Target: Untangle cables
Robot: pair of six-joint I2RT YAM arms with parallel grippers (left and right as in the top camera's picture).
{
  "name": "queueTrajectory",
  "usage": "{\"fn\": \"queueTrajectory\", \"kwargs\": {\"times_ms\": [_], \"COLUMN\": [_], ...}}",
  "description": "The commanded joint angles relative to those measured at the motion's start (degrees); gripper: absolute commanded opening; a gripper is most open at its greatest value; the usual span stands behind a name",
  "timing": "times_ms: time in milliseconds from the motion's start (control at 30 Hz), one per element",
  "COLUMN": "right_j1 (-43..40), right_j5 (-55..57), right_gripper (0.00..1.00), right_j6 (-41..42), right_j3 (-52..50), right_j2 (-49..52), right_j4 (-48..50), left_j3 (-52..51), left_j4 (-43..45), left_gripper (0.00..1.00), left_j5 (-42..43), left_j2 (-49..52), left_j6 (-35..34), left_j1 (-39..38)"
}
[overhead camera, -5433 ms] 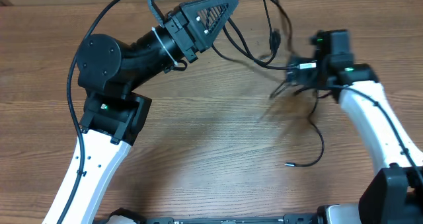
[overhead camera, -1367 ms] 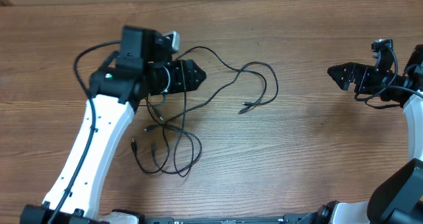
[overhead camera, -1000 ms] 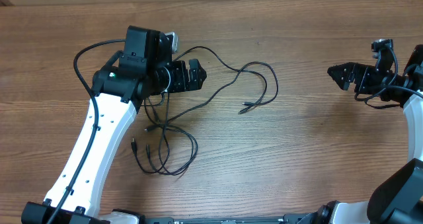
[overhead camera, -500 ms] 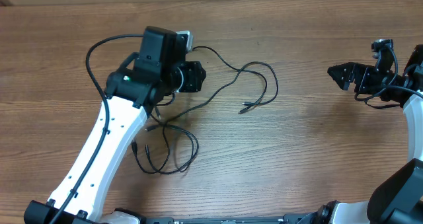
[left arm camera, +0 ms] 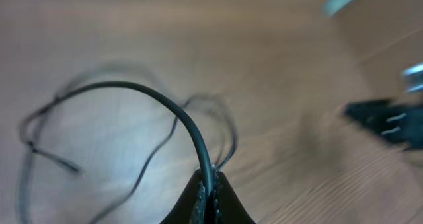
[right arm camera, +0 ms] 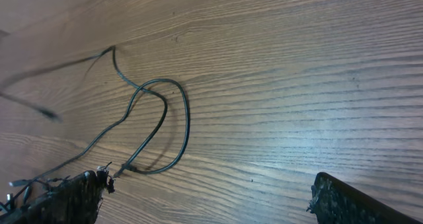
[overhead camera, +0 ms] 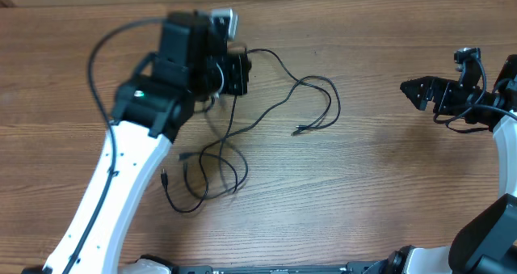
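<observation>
The cables [overhead camera: 279,104] are thin black cords spread over the left and middle of the table, with a looser tangle of loops [overhead camera: 206,181] near the front left. My left gripper [overhead camera: 238,70] is shut on one strand of the cables [left arm camera: 165,105] and holds it raised above the table. In the left wrist view the strand arcs up out of the closed jaws [left arm camera: 209,191]. My right gripper [overhead camera: 414,90] is open and empty at the far right, well apart from the cables. A cable loop with a plug end [right arm camera: 155,125] shows in the right wrist view.
The wooden table [overhead camera: 371,193] spreads under everything. My left arm [overhead camera: 129,161] reaches over the front left. My right arm's own thicker wires [overhead camera: 477,104] hang at the right edge.
My left gripper has come down and moved toward the front with the strand in it, pulling the cables with it. The front-left loops shifted slightly. The right arm has moved to the right.
</observation>
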Motion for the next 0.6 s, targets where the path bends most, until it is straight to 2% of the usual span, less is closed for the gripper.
{"fn": "queueTrajectory", "kwargs": {"times_ms": [0,267,467,567], "right_j1": [-0.1,-0.1,-0.1,-0.1], "right_j5": [-0.8,-0.8,-0.8,-0.8], "right_gripper": [1.0,1.0,1.0,1.0], "right_j6": [0.2,1.0,1.8,2.4], "right_j3": [-0.4,-0.4,-0.4,-0.4], "right_j2": [0.1,0.1,0.1,0.1], "right_j4": [0.3,0.3,0.0,-0.3], "left_j3": [10.8,28.5,36.0,38.5], "left_j4": [-0.3,-0.8,1.3,2.1], "left_gripper": [0.04,0.04,0.04,0.04], "left_j5": [1.5,0.9,0.3,-3.8], "left_j2": [-4.2,-4.5,-4.5,-4.5], "left_j6": [0.5,0.8,-0.2,-0.3], "left_j1": [-0.5,-0.5,-0.5,-0.5]}}
